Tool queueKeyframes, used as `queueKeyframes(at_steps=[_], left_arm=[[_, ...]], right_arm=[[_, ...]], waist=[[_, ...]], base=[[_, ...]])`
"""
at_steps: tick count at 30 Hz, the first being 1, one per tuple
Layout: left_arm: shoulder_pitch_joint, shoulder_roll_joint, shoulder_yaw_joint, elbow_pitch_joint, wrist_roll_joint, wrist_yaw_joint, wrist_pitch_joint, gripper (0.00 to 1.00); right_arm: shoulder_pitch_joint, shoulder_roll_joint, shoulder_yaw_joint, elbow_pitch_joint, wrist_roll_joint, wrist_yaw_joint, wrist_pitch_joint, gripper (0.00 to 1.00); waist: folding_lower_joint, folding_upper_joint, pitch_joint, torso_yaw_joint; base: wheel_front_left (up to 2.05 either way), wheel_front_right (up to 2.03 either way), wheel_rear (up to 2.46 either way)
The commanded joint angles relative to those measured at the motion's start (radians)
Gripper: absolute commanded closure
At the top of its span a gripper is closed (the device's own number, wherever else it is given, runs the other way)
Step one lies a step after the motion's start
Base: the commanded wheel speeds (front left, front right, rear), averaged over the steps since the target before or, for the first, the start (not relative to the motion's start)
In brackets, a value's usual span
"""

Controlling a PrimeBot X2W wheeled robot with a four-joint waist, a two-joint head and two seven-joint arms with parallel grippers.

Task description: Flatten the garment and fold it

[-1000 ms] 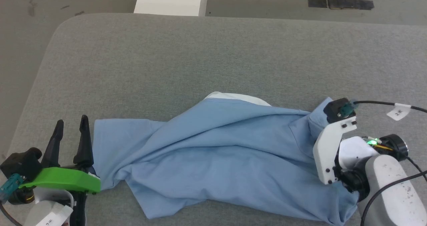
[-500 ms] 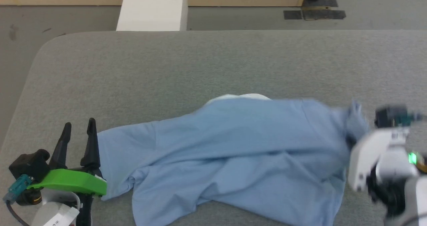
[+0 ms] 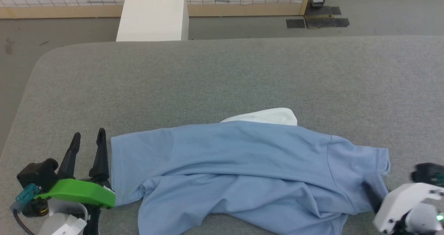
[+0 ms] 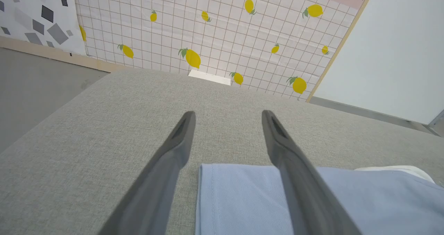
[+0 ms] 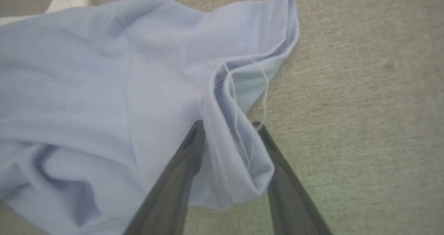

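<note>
The shirt (image 3: pixel 242 165) lies stretched sideways across the near part of the grey table (image 3: pixel 208 75), with its white collar (image 3: pixel 270 116) at the far edge and its lower body rumpled. Your right gripper (image 5: pixel 229 125) has its fingers parted, and a doubled fold of the right sleeve (image 5: pixel 239 165) lies loose between them. Watch the stray thread (image 5: pixel 266 93) looping by one fingertip: pulling away could snag it and drag that sleeve back into a heap. Your left gripper (image 4: pixel 229 113) stands wide, both fingers over bare table just beside the left sleeve (image 4: pixel 242 193). A second ago the right fingers were clamped on the raised sleeve and the shirt was bunched in diagonal folds. Now it is spread wider, and the camera has tilted too.
</note>
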Motion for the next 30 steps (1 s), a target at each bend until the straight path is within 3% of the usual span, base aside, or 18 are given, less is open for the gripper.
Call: queueKeyframes(at_steps=[1, 6, 11, 15, 19, 24, 28, 30], left_arm=[[0.009, 0.005, -0.002, 0.005, -0.003, -0.002, 0.001, 0.00], [0.023, 0.003, -0.004, 0.005, -0.008, 0.006, 0.005, 0.00], [0.036, 0.005, -0.014, 0.006, -0.006, 0.018, 0.030, 0.00], [-0.005, 0.034, -0.051, 0.018, 0.016, 0.025, 0.123, 0.00], [-0.128, 0.080, -0.105, 0.063, 0.019, 0.019, 0.321, 0.00], [-0.319, 0.147, -0.181, 0.166, 0.021, 0.012, 0.648, 0.00], [-0.418, 0.175, -0.233, 0.238, 0.027, 0.016, 0.882, 0.00], [-0.448, 0.174, -0.252, 0.257, 0.022, 0.014, 0.951, 0.00]], right_arm=[[0.009, -0.001, -0.018, -0.022, 0.019, -0.002, -0.034, 0.00], [0.022, -0.001, -0.086, -0.122, 0.050, -0.002, -0.128, 0.00], [0.020, -0.001, -0.110, -0.174, 0.047, -0.002, -0.142, 0.00], [0.000, -0.001, -0.107, -0.195, 0.032, -0.002, -0.128, 0.00], [-0.026, -0.001, -0.099, -0.212, 0.020, -0.002, -0.112, 0.00], [-0.064, -0.001, -0.076, -0.236, -0.001, -0.002, -0.096, 0.00], [-0.086, -0.001, -0.058, -0.250, -0.005, -0.002, -0.089, 0.00], [-0.091, -0.001, -0.053, -0.254, -0.006, -0.002, -0.088, 0.00]], waist=[[0.0000, 0.0038, -0.009, 0.003], [0.0000, 0.0038, -0.025, -0.001], [0.0000, 0.0038, -0.031, -0.006], [0.0000, 0.0038, -0.020, -0.002], [0.0000, 0.0038, 0.006, 0.009], [0.0000, 0.0038, 0.056, 0.003], [0.0000, 0.0038, 0.097, -0.014], [0.0000, 0.0038, 0.114, -0.022]], base=[[0.00, 0.00, 0.00], [0.00, 0.00, 0.00], [0.00, 0.00, 0.00], [0.00, 0.00, 0.00], [0.00, 0.00, 0.00], [0.00, 0.00, 0.00], [0.00, 0.00, 0.00], [0.00, 0.00, 0.00]])
